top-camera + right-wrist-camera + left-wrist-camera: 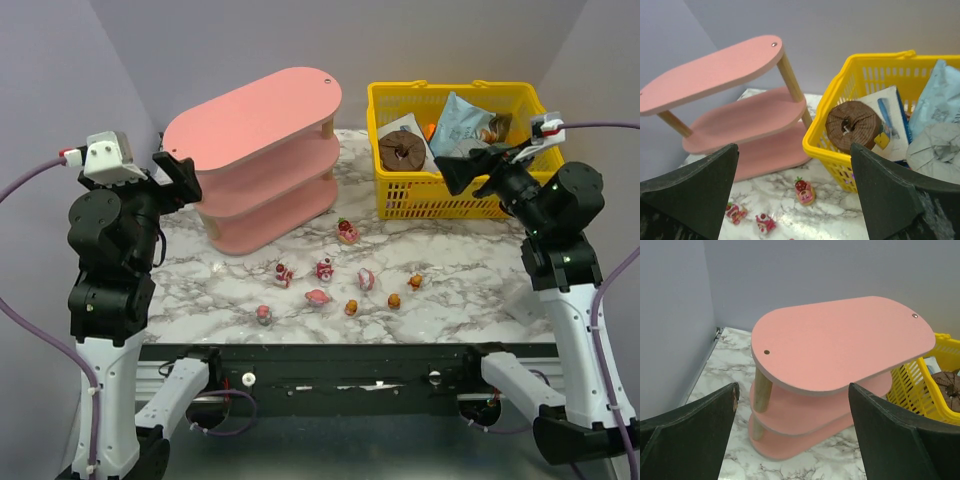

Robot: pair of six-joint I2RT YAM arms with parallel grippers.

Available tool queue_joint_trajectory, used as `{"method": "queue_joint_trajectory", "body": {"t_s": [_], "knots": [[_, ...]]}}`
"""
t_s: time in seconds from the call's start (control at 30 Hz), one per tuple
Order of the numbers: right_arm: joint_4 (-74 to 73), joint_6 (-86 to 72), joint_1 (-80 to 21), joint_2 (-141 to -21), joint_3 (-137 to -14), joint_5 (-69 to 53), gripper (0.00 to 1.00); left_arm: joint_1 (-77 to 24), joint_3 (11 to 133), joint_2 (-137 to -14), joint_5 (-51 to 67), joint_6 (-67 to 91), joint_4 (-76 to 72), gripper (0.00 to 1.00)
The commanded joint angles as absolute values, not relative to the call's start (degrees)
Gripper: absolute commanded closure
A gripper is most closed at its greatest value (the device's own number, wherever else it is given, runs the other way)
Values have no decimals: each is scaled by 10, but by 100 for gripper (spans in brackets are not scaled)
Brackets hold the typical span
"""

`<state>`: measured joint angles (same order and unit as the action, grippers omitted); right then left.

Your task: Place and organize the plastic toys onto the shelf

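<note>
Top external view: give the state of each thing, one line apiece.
Shelf, upright, visible boards bare.
Plastic toys, scattered on the table, none shelved.
Yellow basket, upright, holding packets and a brown ring.
Left jaws, open, empty.
Right jaws, open, empty.

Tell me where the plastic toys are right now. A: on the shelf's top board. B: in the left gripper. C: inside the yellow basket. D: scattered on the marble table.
D: the plastic toys lie loose on the marble table, in front of the shelf.
</note>
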<state>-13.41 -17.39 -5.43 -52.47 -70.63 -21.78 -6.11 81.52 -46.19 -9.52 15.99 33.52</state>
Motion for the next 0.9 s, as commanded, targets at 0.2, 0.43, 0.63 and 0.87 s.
{"method": "queue_joint_trajectory", "body": {"t_s": [0.2, 0.43, 0.63, 0.87], "knots": [[-55, -91, -293, -571, -578, -208, 1, -59, 730, -406, 19, 135, 275, 1], [82, -34, -458, -621, -450, -154, 3, -59, 632, -371, -15, 164, 232, 1], [208, -48, -529, -672, -398, -185, 5, -59, 553, -350, -8, 182, 189, 1], [259, -110, -577, -763, -415, -167, 7, -59, 541, -352, -19, 178, 196, 1]]}}
